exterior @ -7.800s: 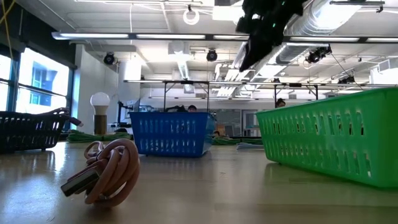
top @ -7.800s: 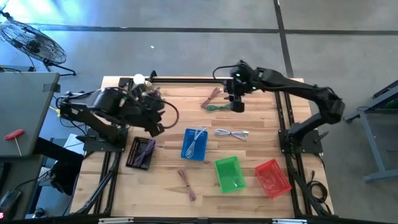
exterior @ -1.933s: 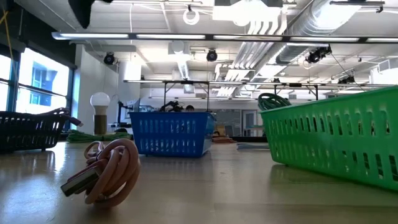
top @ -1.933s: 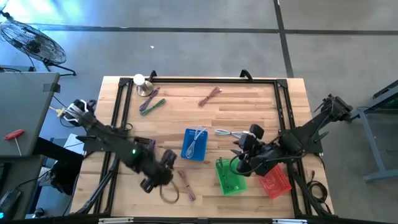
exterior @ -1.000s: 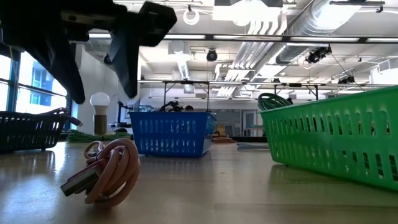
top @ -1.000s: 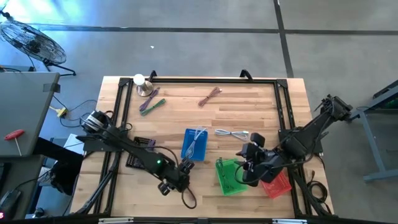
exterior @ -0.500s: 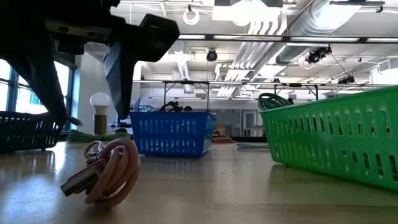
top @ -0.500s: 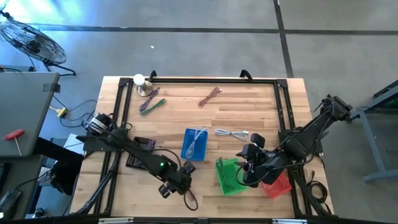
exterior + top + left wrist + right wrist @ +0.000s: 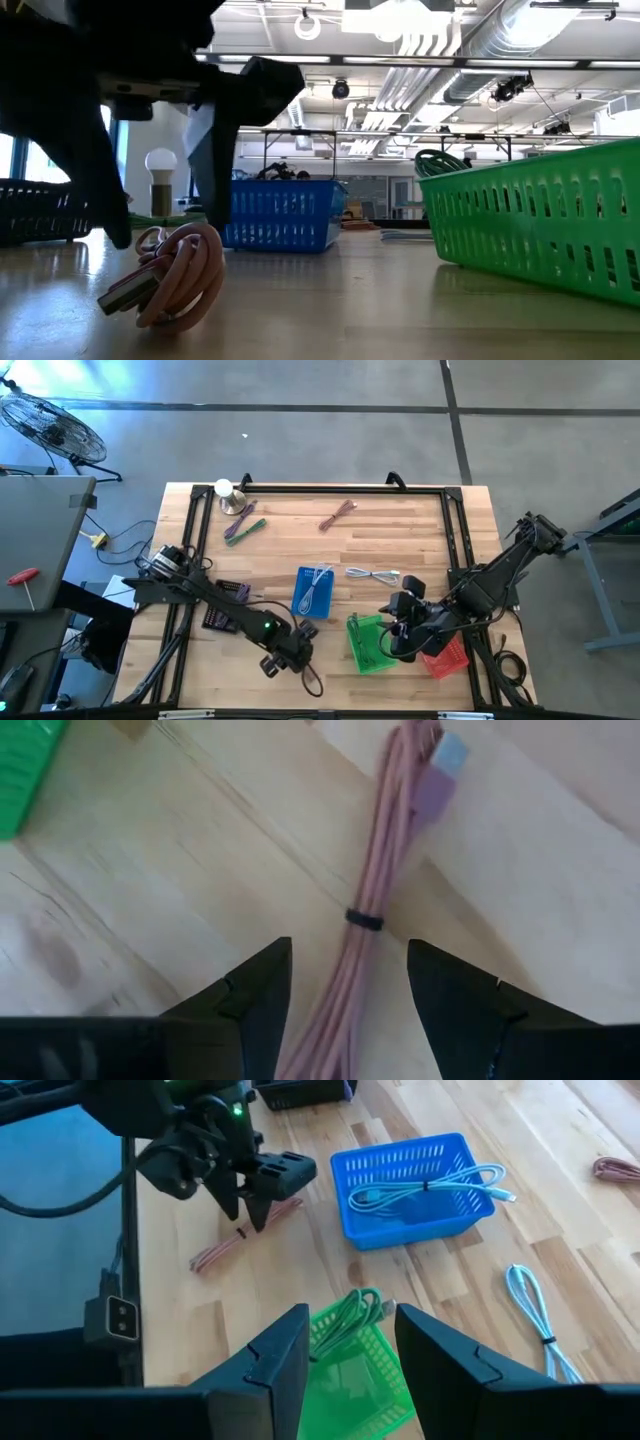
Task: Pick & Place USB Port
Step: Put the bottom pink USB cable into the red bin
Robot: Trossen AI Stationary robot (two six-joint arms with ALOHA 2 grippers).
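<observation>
**Pink cable lies between the left gripper's spread fingers**

The pink USB cable [image 9: 375,910], bundled with a dark tie at its middle, lies flat on the wooden table [image 9: 400,540] near its front edge, left of the green basket [image 9: 368,643]. In the left wrist view it runs straight up between the two dark fingers [image 9: 250,995], one on each side and neither touching it; its plugs lie at the far end. The left gripper [image 9: 293,653] is down low over the cable with its fingers apart, and in the low view they reach almost to the tabletop around the coil [image 9: 170,270].

The right gripper [image 9: 395,635] hangs over the green basket, fingers apart and holding nothing; a green cable [image 9: 345,1315] lies inside the basket. Behind them, the blue basket [image 9: 314,592] holds a pale blue cable [image 9: 425,1187], and a red basket [image 9: 445,650] sits just beside the green one.
</observation>
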